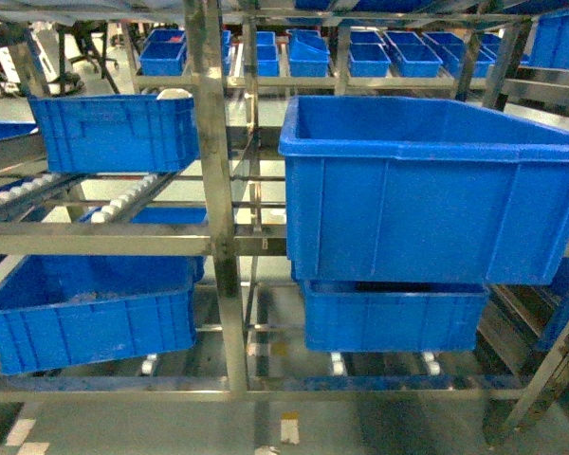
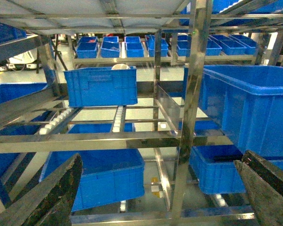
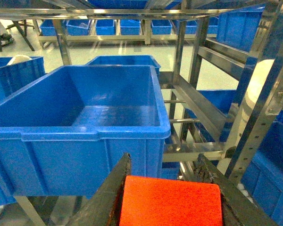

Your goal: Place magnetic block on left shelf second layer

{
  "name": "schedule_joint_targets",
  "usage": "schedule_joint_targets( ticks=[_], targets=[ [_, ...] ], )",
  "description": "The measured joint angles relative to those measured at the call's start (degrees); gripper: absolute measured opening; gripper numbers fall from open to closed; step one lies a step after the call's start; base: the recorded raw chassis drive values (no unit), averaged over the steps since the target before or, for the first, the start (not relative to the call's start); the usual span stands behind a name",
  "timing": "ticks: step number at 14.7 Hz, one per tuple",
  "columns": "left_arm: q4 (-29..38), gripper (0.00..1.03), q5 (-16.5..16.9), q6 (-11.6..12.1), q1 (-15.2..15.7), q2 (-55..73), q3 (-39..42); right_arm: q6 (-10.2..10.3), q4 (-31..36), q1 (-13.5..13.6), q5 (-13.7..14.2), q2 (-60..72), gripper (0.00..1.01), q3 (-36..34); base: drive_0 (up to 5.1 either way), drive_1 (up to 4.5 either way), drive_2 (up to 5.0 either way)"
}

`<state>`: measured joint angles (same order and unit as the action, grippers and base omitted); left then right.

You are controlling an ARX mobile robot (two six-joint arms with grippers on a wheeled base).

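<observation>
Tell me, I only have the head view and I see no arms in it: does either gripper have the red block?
Observer: Yes. In the right wrist view the right gripper is shut on the magnetic block, its red face filling the gap between the fingers.
Operator: And the left one?
Observer: The left gripper is open and holds nothing; its fingers frame the rack.
Operator: What faces the left gripper?
Observer: A blue tub on the white rollers of the left shelf second layer.
Operator: Anything in the tub before the right gripper?
Observer: The big blue tub there shows a bare floor.
</observation>
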<state>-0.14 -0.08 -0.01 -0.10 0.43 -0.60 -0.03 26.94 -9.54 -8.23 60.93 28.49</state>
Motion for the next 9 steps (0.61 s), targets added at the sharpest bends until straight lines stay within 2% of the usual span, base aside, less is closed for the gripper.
schedule_joint_targets(
  ticks=[9],
  targets=[
    [0.2, 0.98, 0.1, 0.0, 0.0, 0.0, 0.0, 0.0, -0.2, 0.1, 0.0, 0.1, 0.34, 0.0, 0.0, 4.32, -4.3]
  ],
)
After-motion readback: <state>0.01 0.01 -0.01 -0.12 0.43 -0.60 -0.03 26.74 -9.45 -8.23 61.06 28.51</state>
